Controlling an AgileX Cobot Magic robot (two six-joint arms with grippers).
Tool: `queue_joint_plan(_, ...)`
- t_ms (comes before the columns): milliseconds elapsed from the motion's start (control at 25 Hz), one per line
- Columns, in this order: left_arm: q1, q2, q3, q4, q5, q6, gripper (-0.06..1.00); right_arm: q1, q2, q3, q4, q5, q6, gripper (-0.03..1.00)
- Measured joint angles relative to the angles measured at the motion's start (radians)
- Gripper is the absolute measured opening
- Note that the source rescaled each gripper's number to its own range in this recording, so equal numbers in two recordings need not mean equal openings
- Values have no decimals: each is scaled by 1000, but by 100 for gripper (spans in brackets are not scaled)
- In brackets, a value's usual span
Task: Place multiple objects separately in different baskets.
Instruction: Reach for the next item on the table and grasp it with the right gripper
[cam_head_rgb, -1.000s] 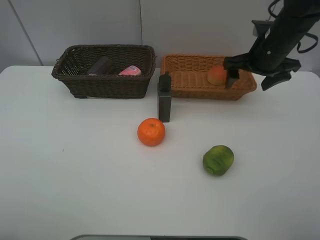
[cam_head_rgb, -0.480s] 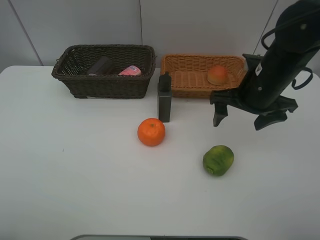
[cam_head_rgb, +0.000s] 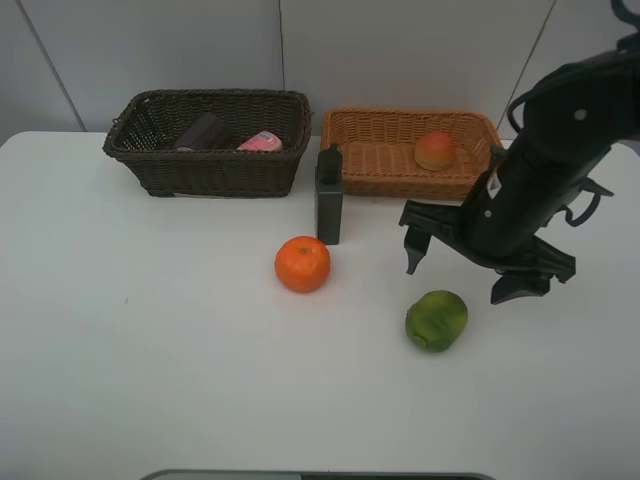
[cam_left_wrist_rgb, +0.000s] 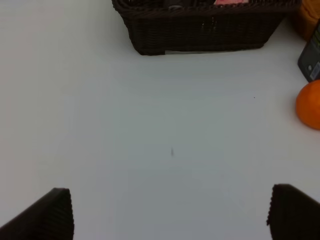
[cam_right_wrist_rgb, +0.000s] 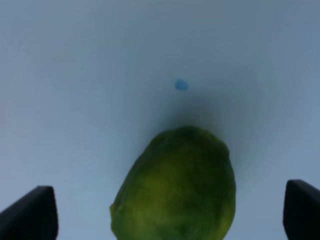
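The right gripper (cam_head_rgb: 455, 283) hangs in the right middle of the high view, jaws spread wide and empty, just above and to the right of the green fruit (cam_head_rgb: 436, 319), which lies on the white table (cam_head_rgb: 150, 350) at lower right of centre. In the right wrist view the fruit sits between the two dark fingertips (cam_right_wrist_rgb: 30, 216), touching neither. The left gripper (cam_left_wrist_rgb: 170, 217) is also released and holds nothing, over bare table. The orange (cam_head_rgb: 302, 264) rests near the centre of the high view, with the grey bottle (cam_head_rgb: 328, 197) upright just above and to its right, in front of the gap between the baskets. The dark basket (cam_head_rgb: 205, 165) at upper left holds the cup (cam_head_rgb: 200, 131) lying on its side and the pink bottle (cam_head_rgb: 261, 142). The tan basket (cam_head_rgb: 400, 182) at upper right holds the peach (cam_head_rgb: 435, 150).
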Motion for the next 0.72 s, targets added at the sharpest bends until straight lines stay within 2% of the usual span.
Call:
queue_joint_plan(160,0,0,0,0,0,0,97,5,41,8,0,-10,48,100)
queue_joint_plan(440,0,0,0,0,0,0,97,20,117,8,18,-14,53,100)
queue_joint_plan(720,0,0,0,0,0,0,97,38,180,8,78,-65,54,100)
